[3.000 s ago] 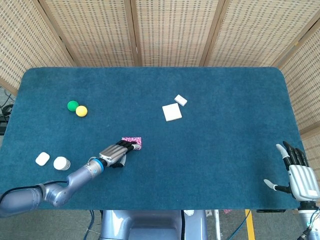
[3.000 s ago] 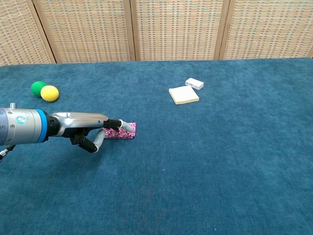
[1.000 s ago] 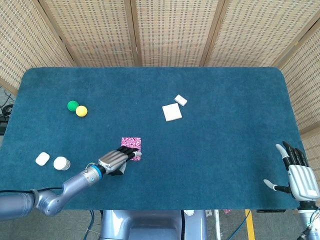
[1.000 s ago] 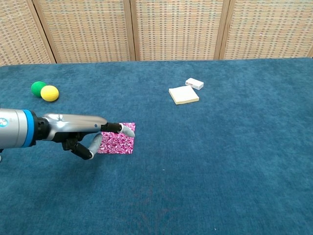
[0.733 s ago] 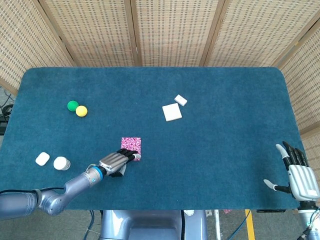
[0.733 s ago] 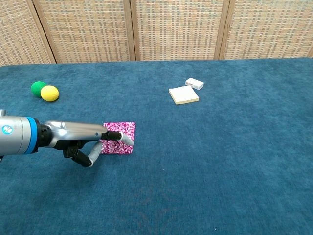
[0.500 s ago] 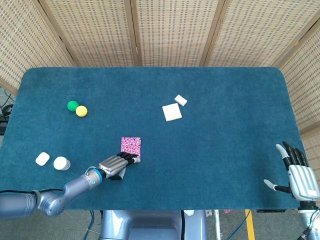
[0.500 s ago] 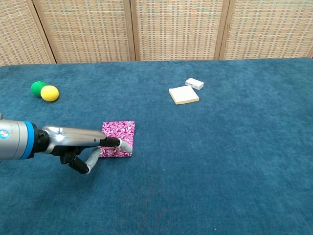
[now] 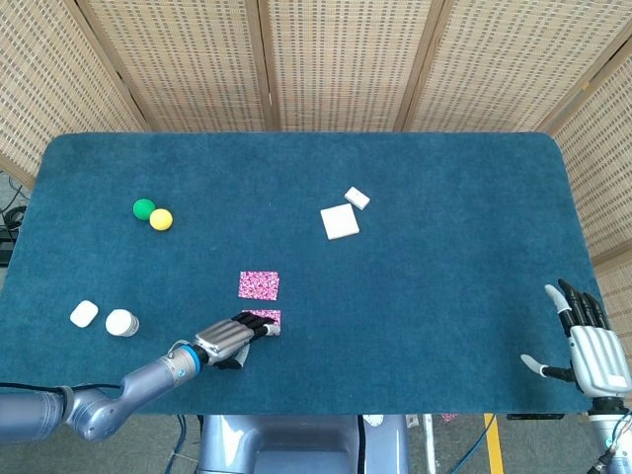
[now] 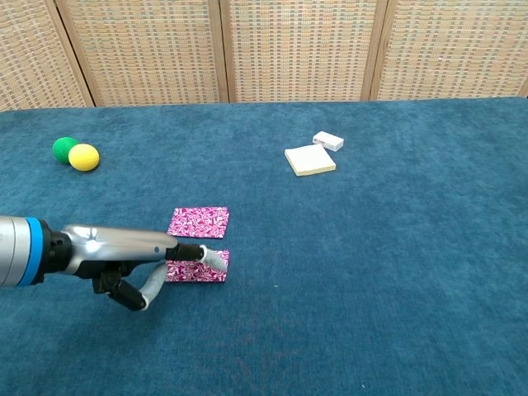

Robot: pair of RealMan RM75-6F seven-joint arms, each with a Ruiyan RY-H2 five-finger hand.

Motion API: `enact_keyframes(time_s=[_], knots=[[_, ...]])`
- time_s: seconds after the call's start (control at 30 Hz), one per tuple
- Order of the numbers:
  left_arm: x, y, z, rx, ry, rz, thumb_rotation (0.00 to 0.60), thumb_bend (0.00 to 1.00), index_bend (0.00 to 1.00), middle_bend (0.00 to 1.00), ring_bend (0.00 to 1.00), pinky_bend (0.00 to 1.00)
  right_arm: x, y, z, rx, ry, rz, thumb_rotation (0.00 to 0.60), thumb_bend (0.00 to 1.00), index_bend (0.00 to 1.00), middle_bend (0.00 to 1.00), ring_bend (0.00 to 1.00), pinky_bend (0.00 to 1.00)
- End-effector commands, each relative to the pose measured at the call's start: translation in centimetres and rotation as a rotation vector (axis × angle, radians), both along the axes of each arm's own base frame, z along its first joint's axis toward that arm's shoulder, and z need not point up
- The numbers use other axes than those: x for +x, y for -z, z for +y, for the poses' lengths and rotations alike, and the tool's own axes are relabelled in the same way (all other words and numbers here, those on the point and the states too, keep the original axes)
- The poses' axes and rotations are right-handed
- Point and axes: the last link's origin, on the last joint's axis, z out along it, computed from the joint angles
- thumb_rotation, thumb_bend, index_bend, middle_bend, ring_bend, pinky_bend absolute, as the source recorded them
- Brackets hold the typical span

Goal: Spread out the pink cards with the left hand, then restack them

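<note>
Fingers [image 10: 213,259] of the left hand [image 9: 225,341] press flat (none curled around it) on the near patterned pink card [image 10: 198,271].

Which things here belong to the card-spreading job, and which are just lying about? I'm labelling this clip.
Job: the far pink card, the near pink card, the left hand resting on it.

Lying about: green ball, yellow ball, two white pads, two small white things.

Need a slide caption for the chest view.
Left hand presses one pink card, apart from the other pink card.
</note>
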Motion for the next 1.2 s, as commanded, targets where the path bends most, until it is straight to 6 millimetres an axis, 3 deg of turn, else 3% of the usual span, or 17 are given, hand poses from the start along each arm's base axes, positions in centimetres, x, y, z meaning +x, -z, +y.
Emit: enact_keyframes(time_s=[0.03, 0.2, 0.47, 1.2], knots=[[0.5, -0.7, 0.7, 0.064, -0.005, -0.062, 0.6, 1.0, 0.07, 0.0, 0.0, 0.0, 0.0, 0.0, 0.0, 0.0, 0.0, 0.0, 0.6, 0.0, 0.0, 0.0, 0.0, 0.0], [0.9, -1.0, 2.5, 0.114, -0.013, -0.091, 0.6, 1.0, 0.07, 0.0, 0.0, 0.0, 0.0, 0.0, 0.0, 0.003, 0.0, 0.002, 0.6, 0.0, 0.0, 0.0, 0.0, 0.0], [1.9, 0.4, 4.1, 0.121, -0.034, -0.09, 0.6, 1.0, 0.07, 0.0, 0.0, 0.0, 0.0, 0.0, 0.0, 0.005, 0.005, -0.003, 0.6, 0.0, 0.0, 0.0, 0.0, 0.0], [0.1, 1.8, 4.2, 0.11, -0.085, -0.002, 0.6, 1.0, 0.07, 0.0, 0.0, 0.0, 0.0, 0.0, -0.1, 0.006, 0.006, -0.005, 0.6, 0.0, 0.0, 0.0, 0.0, 0.0]])
